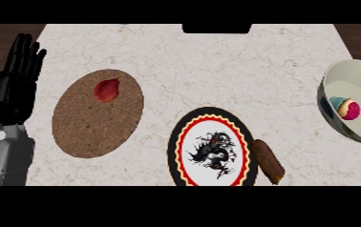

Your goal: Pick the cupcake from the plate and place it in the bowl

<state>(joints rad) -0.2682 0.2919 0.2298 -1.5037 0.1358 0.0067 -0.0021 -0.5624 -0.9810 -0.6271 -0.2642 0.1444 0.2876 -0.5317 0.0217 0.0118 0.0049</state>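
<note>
Nearest to the robot, at about six o'clock on the pale marble table (211, 59), sits the round plate with a black rim, red-and-yellow zigzag ring and a black dragon motif (209, 147); nothing rests on it. Just beside it, toward five o'clock, lies a brown, log-shaped pastry (269, 160), touching or nearly touching the plate's rim. Over at nine o'clock is a round brown cork mat (97, 114) with a small red, petal-like piece (107, 89) on its far part. The left hand (19, 80) shows at the left edge, around ten o'clock, fingers straight and up, released and holding nothing, at rest. The right hand is not in the picture. At three o'clock, cut by the right edge, the cream ceramic bowl (333, 85) holds the small cupcake with pink frosting and a teal wrapper (345, 108). To my eye the placing step is already done, and what remains is likely only for the arms to stay clear of the bowl.
</note>
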